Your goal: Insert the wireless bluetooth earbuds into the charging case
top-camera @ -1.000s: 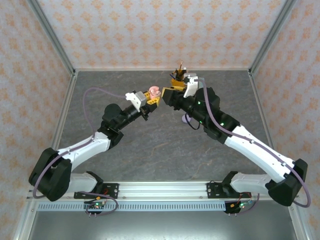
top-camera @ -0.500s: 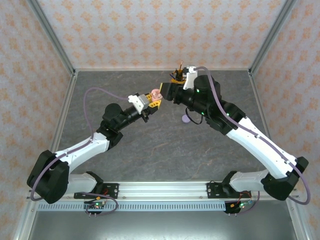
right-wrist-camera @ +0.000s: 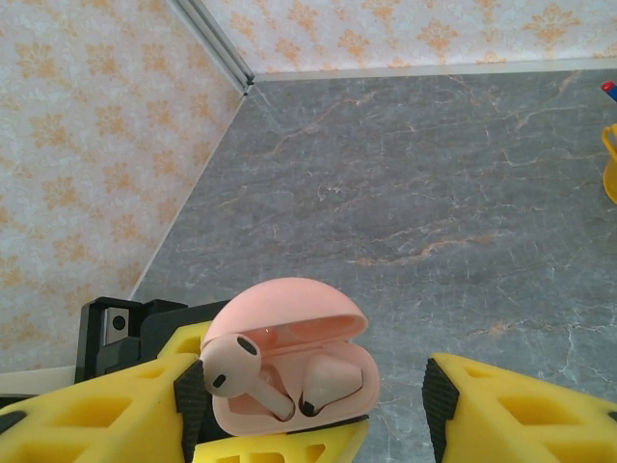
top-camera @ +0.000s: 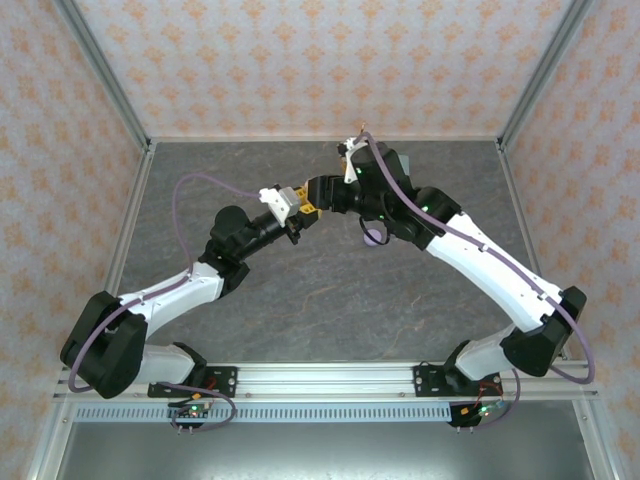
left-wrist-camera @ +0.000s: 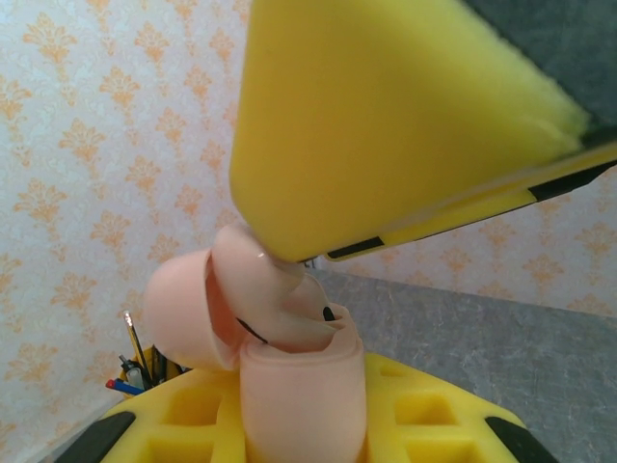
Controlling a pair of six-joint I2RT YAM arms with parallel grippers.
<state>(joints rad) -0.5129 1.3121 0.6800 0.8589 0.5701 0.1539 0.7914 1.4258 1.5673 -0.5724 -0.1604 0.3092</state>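
Earbuds (right-wrist-camera: 231, 362), two glossy pale pink ones, sit in the open charging case (right-wrist-camera: 289, 313) directly in front of the right gripper (right-wrist-camera: 308, 395). The gripper's yellow fingers (right-wrist-camera: 96, 415) are spread wide to either side of the case. The bud on the left of the right wrist view stands tilted, its round head raised above its well and just beside the gripper's dark pad. The second earbud (right-wrist-camera: 323, 379) lies low in its well, a dark dot at its end. The case is a matching matte pink, its rounded lid hinged up behind the buds. The left gripper (left-wrist-camera: 294, 333) pinches the case's base between its own yellow fingers, holding it above the grey marbled table (top-camera: 300, 290). From above, the two grippers are close together over the table's far middle, and a lilac disc (top-camera: 372, 236) lies on the table beneath the right arm.
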